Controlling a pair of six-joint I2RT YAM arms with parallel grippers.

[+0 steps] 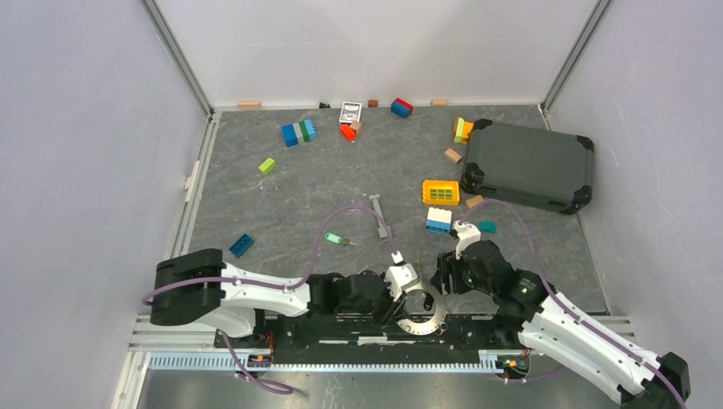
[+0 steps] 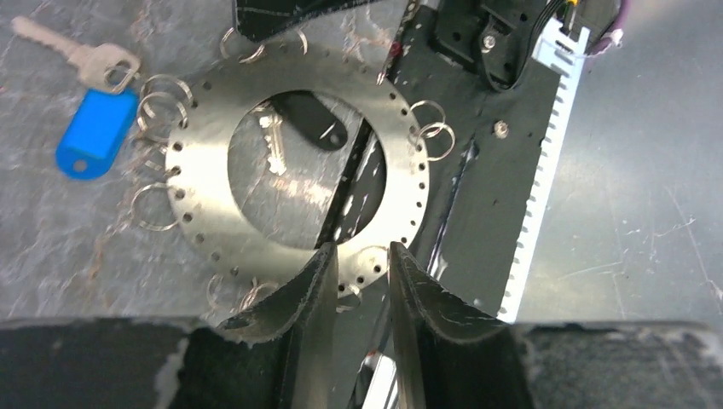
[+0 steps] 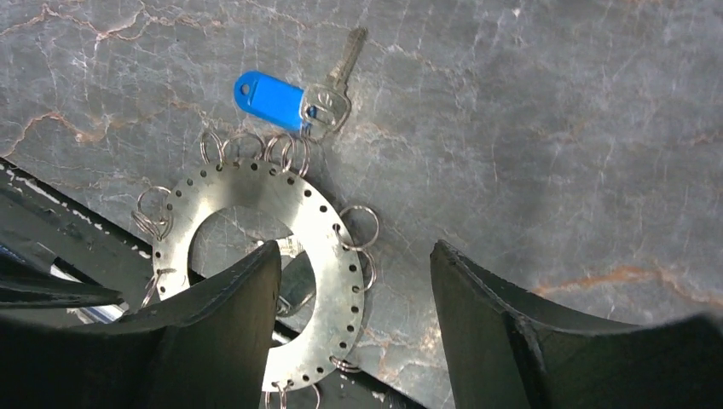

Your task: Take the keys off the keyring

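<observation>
A flat silver perforated disc point(image 2: 213, 217) lies at the table's near edge, with several thin wire keyrings point(image 2: 162, 89) hooked through its holes. A silver key point(image 3: 341, 68) with a blue tag point(image 3: 268, 92) hangs on one keyring point(image 3: 290, 149). A black-headed key point(image 2: 311, 123) shows through the disc's centre hole. A green-headed key point(image 1: 332, 239) lies alone further out. My left gripper point(image 2: 358, 264) hovers over the disc's left rim, jaws a narrow gap apart. My right gripper point(image 3: 354, 256) stands wide open, one finger point(image 3: 230, 315) above the disc point(image 3: 337, 281), holding nothing.
A grey metal bar point(image 1: 380, 215), a yellow grid block point(image 1: 441, 192) and a white-and-blue brick point(image 1: 439, 220) lie beyond the grippers. A dark case point(image 1: 529, 164) sits at the back right. Several toy bricks are scattered near the back. The black base rail point(image 2: 477, 187) runs under the disc's edge.
</observation>
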